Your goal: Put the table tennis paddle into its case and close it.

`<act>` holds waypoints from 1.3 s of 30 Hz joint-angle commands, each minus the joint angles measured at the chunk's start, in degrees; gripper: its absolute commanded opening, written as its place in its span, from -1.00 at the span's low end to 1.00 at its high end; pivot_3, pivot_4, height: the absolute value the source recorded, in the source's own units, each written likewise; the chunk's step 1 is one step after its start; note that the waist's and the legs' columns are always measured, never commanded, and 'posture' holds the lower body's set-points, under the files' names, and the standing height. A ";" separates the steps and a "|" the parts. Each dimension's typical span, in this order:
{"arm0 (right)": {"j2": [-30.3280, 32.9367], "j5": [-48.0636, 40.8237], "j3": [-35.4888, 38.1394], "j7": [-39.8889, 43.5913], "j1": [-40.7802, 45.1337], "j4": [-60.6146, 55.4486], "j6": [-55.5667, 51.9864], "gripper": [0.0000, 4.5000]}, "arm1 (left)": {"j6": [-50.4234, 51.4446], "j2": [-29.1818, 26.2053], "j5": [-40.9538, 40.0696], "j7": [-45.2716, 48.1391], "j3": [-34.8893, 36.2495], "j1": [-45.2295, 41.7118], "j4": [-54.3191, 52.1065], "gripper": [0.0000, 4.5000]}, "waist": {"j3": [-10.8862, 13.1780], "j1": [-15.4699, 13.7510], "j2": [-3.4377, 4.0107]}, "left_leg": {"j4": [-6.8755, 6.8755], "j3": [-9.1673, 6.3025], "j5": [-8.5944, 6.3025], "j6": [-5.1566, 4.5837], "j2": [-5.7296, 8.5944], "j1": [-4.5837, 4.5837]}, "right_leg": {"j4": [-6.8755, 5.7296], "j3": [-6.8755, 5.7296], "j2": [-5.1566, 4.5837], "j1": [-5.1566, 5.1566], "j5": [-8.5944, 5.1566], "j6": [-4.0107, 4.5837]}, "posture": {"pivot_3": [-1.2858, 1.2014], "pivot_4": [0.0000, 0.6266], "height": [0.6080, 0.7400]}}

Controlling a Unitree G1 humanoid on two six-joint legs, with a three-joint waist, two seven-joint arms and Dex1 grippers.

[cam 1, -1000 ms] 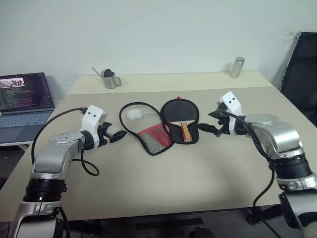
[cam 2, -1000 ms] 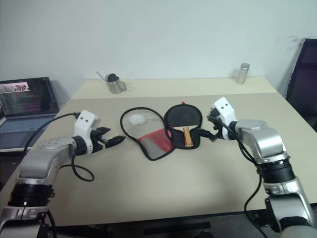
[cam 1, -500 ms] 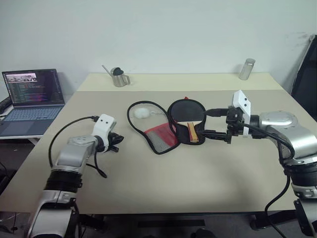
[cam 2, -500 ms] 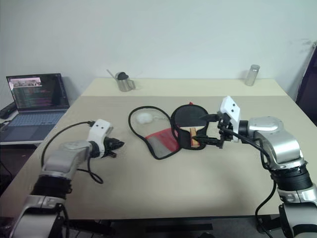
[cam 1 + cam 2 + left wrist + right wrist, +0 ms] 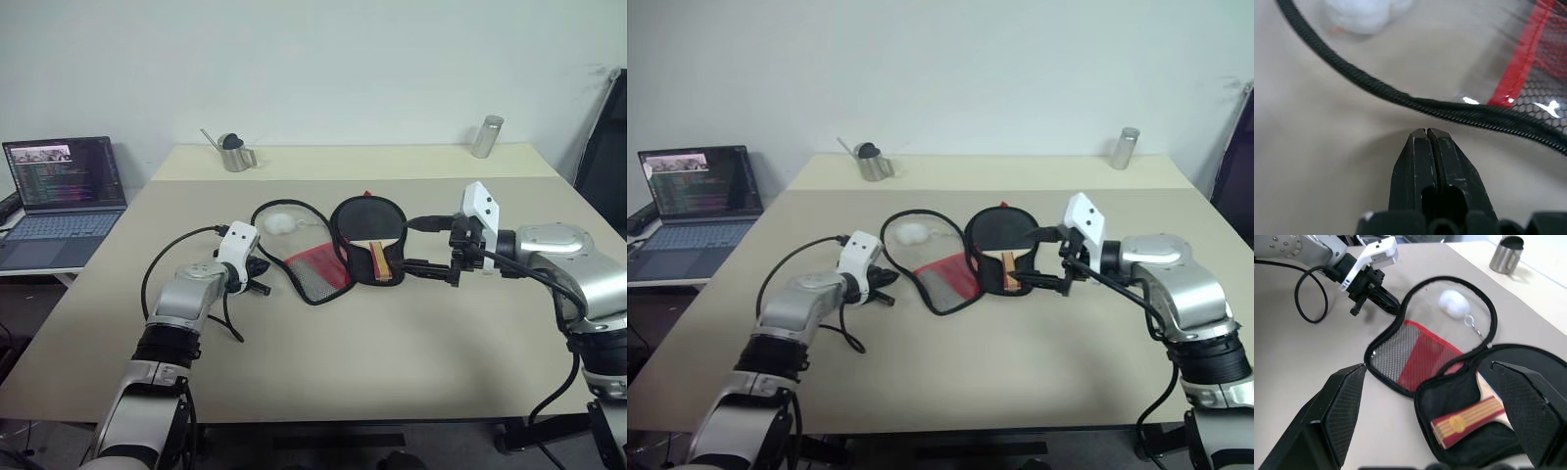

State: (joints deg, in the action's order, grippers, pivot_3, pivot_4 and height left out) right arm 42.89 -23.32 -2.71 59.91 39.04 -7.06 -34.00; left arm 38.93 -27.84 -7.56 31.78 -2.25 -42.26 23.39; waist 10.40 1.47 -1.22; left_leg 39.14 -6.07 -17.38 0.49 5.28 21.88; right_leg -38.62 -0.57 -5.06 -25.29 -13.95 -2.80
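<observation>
Head views: the flat table tennis paddle with black rubber face and striped wooden handle [image 5: 370, 238] already lies in the bowl half of the soft black paddle-shaped fabric case [image 5: 367, 244], mid-desk. The case's lid flap with red panel and black mesh pocket [image 5: 312, 271] is still folded out flat to the left, so insertion looks done and closing is the step in hand. The left claw [image 5: 259, 277] sits low on the beige desk [image 5: 323, 362], just beside the flap's left zipper edge, fingers pressed together on nothing. The right claw [image 5: 428, 243] hovers just right of the case with its fingers wide apart, empty. A white puffball on a small ring [image 5: 280, 222] lies inside the flap's clear far part. Far side: small steel pitcher [image 5: 233, 155], steel cylinder can [image 5: 486, 136]. Open laptop [image 5: 61, 196] off the desk's left; its screen text is too small to read.

Left wrist view: closed black fingertips [image 5: 1426, 139] just short of the black corded zipper rim [image 5: 1415, 104], not touching it. Likely next move: get under or pinch that rim and swing the flap right, over the paddle, then run the zipper.

Right wrist view: both mesh-textured pads spread wide, paddle handle [image 5: 1466, 421] between them further off. A round gold emblem on the handle is illegible. No case logo readable in any view.
</observation>
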 commanded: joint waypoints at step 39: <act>-31.89 -3.54 28.27 -55.74 8.06 12.19 -33.63 1.00 | -0.81 -7.58 -15.62 21.57 9.66 -0.80 -15.41 0.66 | 0.00 0.41 -0.02 | 0.65 -0.11 -0.02 -0.02 0.05 0.31 | -0.31 0.04 0.00 -0.10 0.08 0.05 | 0.03 -0.52 1.00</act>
State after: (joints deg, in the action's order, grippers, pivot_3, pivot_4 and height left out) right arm 11.12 -25.05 23.79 4.57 45.79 6.30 -66.82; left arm 36.22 -33.22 -20.79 51.64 4.93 -44.08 12.70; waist 10.40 1.87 -1.24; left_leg 39.77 -6.18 -17.39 0.47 5.32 22.16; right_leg -38.95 -0.53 -5.06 -25.39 -13.87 -2.75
